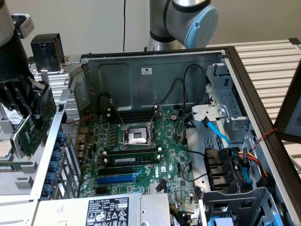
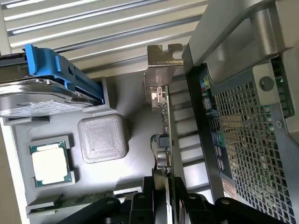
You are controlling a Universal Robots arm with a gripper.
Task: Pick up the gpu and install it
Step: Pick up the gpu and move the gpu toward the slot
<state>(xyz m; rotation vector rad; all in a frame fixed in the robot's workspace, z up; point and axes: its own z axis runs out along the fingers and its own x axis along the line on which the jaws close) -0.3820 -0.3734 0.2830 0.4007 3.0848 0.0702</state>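
The gpu (image 1: pixel 27 134) is a small green card, hanging tilted in the air outside the open computer case (image 1: pixel 155 59), at the exterior view's left by the case's perforated rear panel. My gripper (image 1: pixel 29 101) is shut on its upper part. In the wrist view the gpu (image 2: pixel 164 116) is seen edge-on, with its silver end bracket (image 2: pixel 161 70) pointing away and my gripper (image 2: pixel 166 198) clamped on its near end. The green motherboard (image 1: pixel 141 150) lies inside the case with a blue slot (image 1: pixel 117 179) and black slots near the front.
Under the card a grey parts tray (image 2: pixel 135 107) holds a processor chip (image 2: pixel 50 163), a clear square cover (image 2: pixel 103 137) and a drive with a blue bracket (image 2: pixel 51 74). Cables and drive bays (image 1: pixel 230 165) fill the case's right side. A power supply (image 1: pixel 108 212) sits at the front.
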